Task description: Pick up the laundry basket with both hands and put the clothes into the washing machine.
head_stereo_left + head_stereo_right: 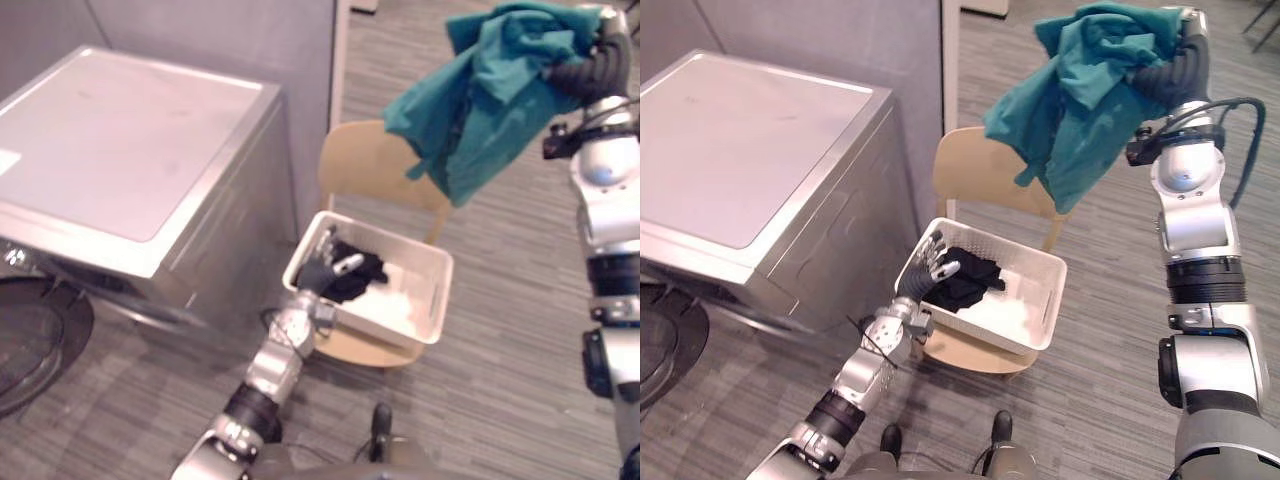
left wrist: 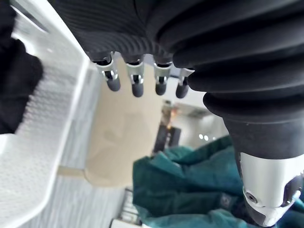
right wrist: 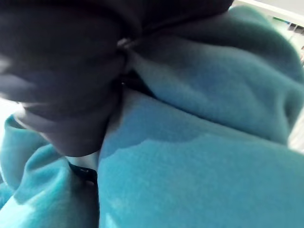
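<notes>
Left eye view: one garment lifted out, loading not yet done.
The right hand [image 1: 1188, 40] is raised at 1 o'clock with a teal garment [image 1: 480, 100] draped over it. Its grip is buried in the cloth, so I cannot tell how it holds. That piece hangs well apart from the washing machine [image 1: 130, 150] at 10 o'clock, whose drum is hidden. The laundry basket [image 1: 440, 300] sits on a wooden chair [image 1: 370, 160] near centre and contains only a black garment [image 1: 355, 275]. The left hand [image 1: 935, 265] is at its 9 o'clock rim, fingers straight and apart.

Office-like laundry corner: washing machine [image 1: 130, 160], grey partition wall [image 1: 220, 40], carpet floor [image 1: 505, 350]
</notes>
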